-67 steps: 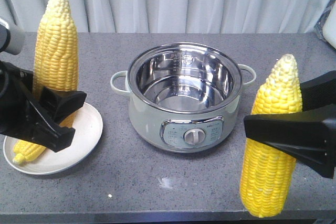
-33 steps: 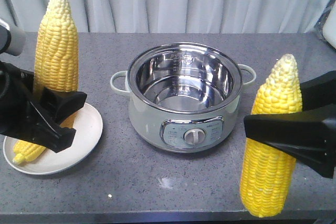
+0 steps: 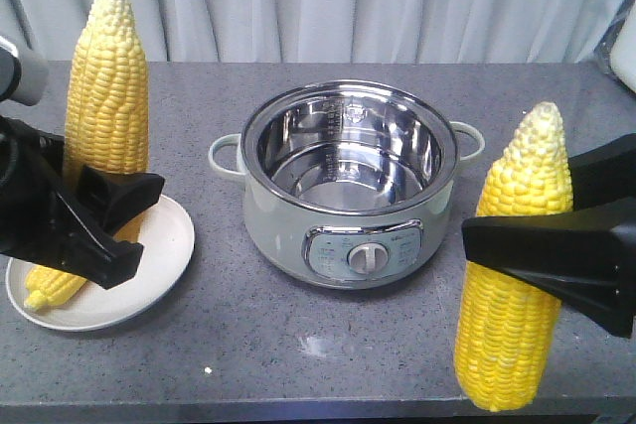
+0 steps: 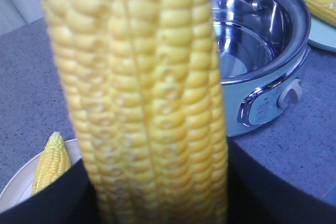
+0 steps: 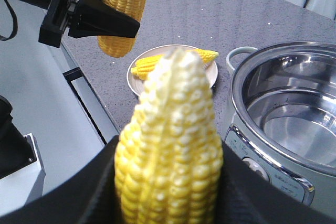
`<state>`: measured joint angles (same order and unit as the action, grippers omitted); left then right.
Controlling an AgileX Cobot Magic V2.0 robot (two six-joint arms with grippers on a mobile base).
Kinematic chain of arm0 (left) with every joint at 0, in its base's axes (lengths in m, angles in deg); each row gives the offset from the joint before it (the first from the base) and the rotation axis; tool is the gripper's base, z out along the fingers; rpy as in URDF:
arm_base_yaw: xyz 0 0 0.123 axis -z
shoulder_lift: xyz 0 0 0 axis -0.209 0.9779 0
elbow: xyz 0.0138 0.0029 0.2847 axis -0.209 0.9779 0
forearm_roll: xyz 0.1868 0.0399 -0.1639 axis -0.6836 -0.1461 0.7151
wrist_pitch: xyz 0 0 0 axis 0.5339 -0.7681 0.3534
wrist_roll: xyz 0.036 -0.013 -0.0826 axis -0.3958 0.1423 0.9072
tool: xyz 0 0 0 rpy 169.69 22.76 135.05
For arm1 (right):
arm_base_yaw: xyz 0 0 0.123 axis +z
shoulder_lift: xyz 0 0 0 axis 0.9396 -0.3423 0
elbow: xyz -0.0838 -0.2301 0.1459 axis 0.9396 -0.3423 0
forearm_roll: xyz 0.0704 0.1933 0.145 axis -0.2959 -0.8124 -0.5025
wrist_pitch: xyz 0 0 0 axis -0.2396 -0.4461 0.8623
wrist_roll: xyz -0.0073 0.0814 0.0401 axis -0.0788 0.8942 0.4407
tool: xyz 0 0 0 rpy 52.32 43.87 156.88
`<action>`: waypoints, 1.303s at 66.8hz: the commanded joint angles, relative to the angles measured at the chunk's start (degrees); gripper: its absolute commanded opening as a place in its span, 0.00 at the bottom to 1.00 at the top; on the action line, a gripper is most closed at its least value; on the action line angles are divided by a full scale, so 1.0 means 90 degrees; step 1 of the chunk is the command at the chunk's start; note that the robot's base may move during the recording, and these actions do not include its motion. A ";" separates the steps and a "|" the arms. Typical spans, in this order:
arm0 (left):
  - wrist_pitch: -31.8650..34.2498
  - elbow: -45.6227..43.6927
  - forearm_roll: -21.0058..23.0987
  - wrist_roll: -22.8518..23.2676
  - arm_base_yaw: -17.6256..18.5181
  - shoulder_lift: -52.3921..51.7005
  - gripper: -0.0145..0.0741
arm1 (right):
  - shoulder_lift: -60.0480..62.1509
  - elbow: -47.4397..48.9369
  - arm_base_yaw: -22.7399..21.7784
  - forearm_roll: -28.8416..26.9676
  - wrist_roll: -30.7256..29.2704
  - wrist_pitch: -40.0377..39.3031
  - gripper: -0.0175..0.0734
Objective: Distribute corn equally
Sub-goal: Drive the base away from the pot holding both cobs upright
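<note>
Two cobs of corn are held upright off the table. My left gripper [image 3: 99,215] is shut on one corn cob [image 3: 106,76] above the cream plate [image 3: 159,255]. That cob fills the left wrist view [image 4: 152,103]. A second cob [image 3: 50,285] lies on this plate. My right gripper [image 3: 542,245] is shut on another cob [image 3: 512,285], tip up, at the front right; it shows close up in the right wrist view [image 5: 170,156]. A further cob [image 4: 320,1] lies on a second plate [image 4: 323,38] to the right of the pot.
A pale green electric pot [image 3: 348,176] with a bare steel bowl and a front dial stands mid-table between the arms. The table's front edge runs along the bottom of the front view. A curtain hangs behind the table.
</note>
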<state>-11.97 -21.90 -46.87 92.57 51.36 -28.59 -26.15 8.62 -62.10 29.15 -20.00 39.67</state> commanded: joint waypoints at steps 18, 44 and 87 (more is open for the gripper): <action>0.0428 -0.0166 -0.0061 -0.0004 0.0026 -0.0103 0.45 | 0.0041 0.0144 -0.0016 -0.0363 -0.0069 -0.0213 0.37; 0.0428 -0.0166 -0.0061 -0.0004 0.0026 -0.0103 0.45 | 0.0041 0.0144 -0.0016 -0.0363 -0.0069 -0.0213 0.37; 0.0428 -0.0166 -0.0061 -0.0004 0.0026 -0.0103 0.45 | 0.0041 0.0144 -0.0016 -0.0363 -0.0075 -0.0190 0.37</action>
<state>-11.97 -21.90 -46.87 92.57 51.36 -28.69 -26.15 8.62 -62.10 29.14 -20.00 39.67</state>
